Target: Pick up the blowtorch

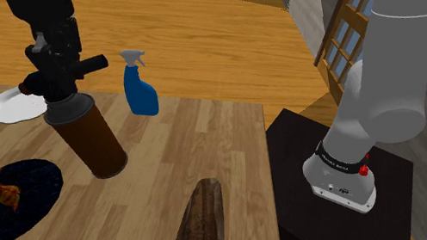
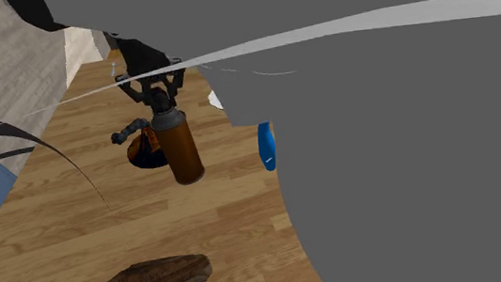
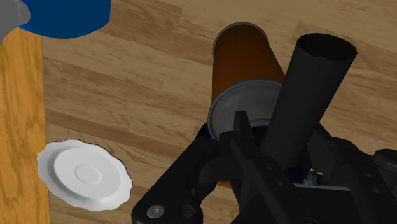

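Note:
The blowtorch (image 1: pixel 88 133) is a brown-orange canister with a black head and a side nozzle. It leans tilted over the wooden table (image 1: pixel 166 165). I cannot tell whether its base touches the wood. My black gripper (image 1: pixel 54 53) comes down from above and is shut on the black torch head. In the second exterior view the gripper (image 2: pixel 153 83) clasps the top of the blowtorch (image 2: pixel 180 147) the same way. In the wrist view the blowtorch canister (image 3: pixel 245 63) runs away from the hand, with the black nozzle beside it.
A blue spray bottle (image 1: pixel 140 87) stands just beyond the torch, and a white plate (image 1: pixel 14 105) lies at the table's far edge. A dark plate (image 1: pixel 28 199) with a crumpled object lies nearby. A brown log-like lump (image 1: pixel 200 230) lies toward the dark stand (image 1: pixel 333 175).

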You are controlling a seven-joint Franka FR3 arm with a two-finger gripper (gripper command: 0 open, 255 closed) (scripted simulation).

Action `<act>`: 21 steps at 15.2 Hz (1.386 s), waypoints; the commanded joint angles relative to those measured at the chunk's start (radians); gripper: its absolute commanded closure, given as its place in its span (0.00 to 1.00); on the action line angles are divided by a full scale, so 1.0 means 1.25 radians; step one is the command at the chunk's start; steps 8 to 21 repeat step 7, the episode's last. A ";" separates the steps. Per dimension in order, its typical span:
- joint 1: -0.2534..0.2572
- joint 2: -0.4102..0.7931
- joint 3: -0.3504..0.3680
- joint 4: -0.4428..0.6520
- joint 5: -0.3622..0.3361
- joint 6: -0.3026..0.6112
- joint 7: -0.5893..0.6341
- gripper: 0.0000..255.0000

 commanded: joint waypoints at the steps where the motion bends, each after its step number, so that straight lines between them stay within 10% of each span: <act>1: 0.004 0.003 0.001 0.029 -0.002 -0.024 0.002 1.00; 21: 0.010 0.015 0.002 0.090 -0.006 -0.074 0.003 1.00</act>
